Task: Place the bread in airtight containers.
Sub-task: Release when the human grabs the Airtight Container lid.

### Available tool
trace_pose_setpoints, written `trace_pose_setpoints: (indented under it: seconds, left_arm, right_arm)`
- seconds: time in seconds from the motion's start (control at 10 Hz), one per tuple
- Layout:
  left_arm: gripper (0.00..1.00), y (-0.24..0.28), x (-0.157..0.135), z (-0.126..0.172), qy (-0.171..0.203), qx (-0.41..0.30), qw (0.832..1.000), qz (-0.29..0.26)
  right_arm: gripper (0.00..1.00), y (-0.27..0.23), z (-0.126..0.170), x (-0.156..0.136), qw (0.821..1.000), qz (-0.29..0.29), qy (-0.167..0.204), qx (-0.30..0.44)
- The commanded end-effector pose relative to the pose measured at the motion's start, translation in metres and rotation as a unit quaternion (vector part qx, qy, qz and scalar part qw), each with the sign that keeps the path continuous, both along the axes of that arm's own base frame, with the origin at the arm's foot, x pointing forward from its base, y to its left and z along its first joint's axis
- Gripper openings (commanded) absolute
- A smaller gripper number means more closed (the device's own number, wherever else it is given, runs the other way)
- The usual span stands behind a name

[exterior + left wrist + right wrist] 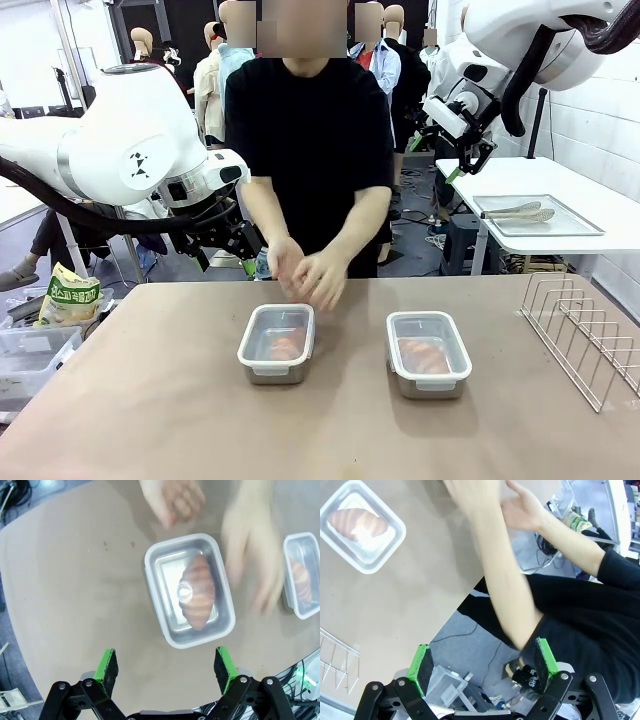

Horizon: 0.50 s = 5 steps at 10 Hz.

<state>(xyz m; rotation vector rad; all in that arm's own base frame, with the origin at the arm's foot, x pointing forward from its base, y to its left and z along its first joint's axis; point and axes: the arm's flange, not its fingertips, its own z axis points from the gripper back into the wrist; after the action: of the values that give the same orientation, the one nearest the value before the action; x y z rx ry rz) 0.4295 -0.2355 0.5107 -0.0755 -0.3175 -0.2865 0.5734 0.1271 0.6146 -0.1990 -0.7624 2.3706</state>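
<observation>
Green-padded left end effector [167, 667] wide open, empty; right end effector [482, 665] likewise.

From my front camera, the person's hands [308, 270] are a motion-blurred smear above the left container [276, 343], so I cannot tell whether they touch it. The bread inside [285, 346] shows only as a hazy orange patch through the lid. In my left wrist view, the second container [302, 575] is cut off by the right edge. In my right wrist view, the person's forearm [495, 565] is blurred, and the wire rack [337, 660] runs off the left edge.
</observation>
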Motion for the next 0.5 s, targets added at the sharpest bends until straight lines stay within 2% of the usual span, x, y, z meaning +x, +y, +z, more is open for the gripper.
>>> trace_pose_setpoints:
  seconds: [0.0,0.4]
  left_arm:
    - [1.00,0.0014,0.0000,0.0005,0.000,-0.002,1.000,0.004]
    - [1.00,0.0014,0.0000,0.0005,0.000,-0.002,1.000,0.004]
  right_arm:
    - [1.00,-0.0004,-0.0047,-0.0045,1.000,-0.002,0.000,0.009]
    - [1.00,-0.0004,-0.0047,-0.0045,1.000,-0.002,0.000,0.009]
